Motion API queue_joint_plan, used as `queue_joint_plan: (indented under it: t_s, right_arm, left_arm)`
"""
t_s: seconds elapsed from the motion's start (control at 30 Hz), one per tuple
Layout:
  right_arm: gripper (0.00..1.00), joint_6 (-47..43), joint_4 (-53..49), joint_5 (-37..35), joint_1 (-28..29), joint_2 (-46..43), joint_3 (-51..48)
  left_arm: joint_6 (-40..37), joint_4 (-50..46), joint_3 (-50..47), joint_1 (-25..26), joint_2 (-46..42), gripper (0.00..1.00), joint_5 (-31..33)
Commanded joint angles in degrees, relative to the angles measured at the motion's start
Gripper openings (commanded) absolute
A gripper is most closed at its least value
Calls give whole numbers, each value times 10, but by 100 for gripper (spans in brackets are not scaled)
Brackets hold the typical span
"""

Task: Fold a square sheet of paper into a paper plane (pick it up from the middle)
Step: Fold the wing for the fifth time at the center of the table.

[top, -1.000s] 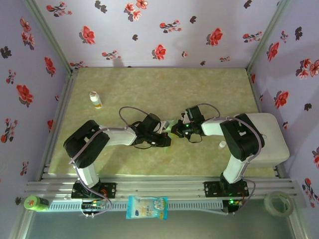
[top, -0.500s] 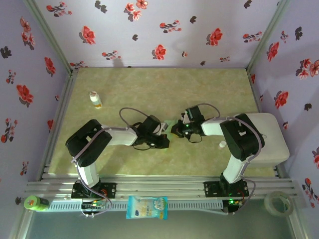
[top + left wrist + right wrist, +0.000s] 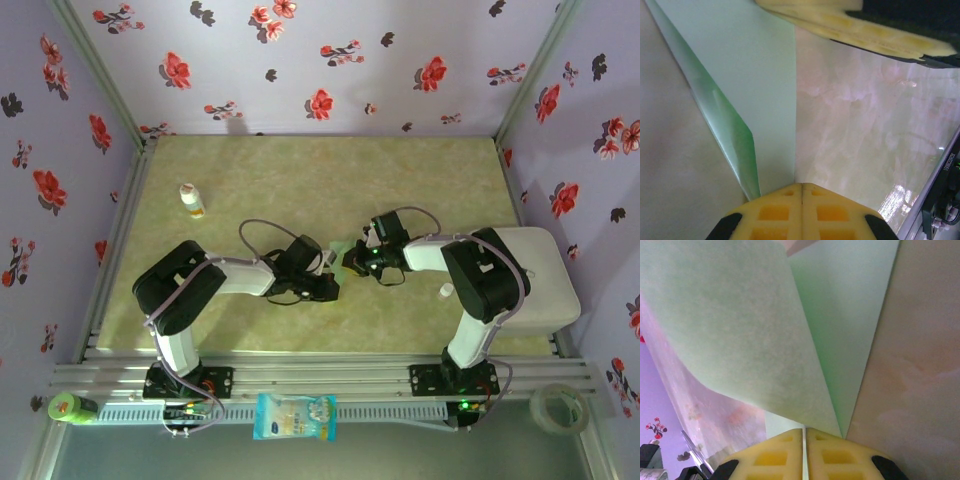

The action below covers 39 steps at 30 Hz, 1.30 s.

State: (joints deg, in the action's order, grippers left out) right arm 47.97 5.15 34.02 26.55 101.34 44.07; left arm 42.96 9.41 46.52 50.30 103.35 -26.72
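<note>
The left pincer [image 3: 801,192] is drifting slightly farther from the white bottle [image 3: 190,200]; it, but not yet the right pincer [image 3: 805,437], is pinching the green sheet [image 3: 765,75], lying well apart from that bottle.

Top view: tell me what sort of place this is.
Probably a staged robot test cell, not a real room: flowered wallpaper panels wall in a small table, an aluminium rail runs along its near edge, and the left arm and right arm are bolted to it.
</note>
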Motion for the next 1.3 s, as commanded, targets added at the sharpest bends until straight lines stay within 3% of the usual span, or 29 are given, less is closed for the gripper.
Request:
queue_joint_plan:
  t_s: [0.0,0.23,0.37,0.53,0.83,1.07,1.27]
  right_arm:
    - [13,-10,-44,-50,1,-7,6]
    - [19,-16,-52,-70,-17,-108,-2]
    - [13,-23,-28,-43,-19,-136,-26]
    - [5,-14,21,0,11,-117,-53]
    - [2,0,70,32,41,-57,-48]
    - [2,8,89,-7,30,-20,-54]
    - [3,40,147,-1,6,12,-49]
  left_arm:
    - [-4,-27,-24,9,10,0,16]
    - [-5,-17,-38,10,8,0,20]
    - [-6,-12,-41,8,9,0,20]
    - [-5,-7,-41,8,9,0,20]
    - [-4,-6,-41,7,10,0,20]
    - [-5,-9,-41,6,10,0,20]
    - [-7,-9,-50,6,7,0,19]
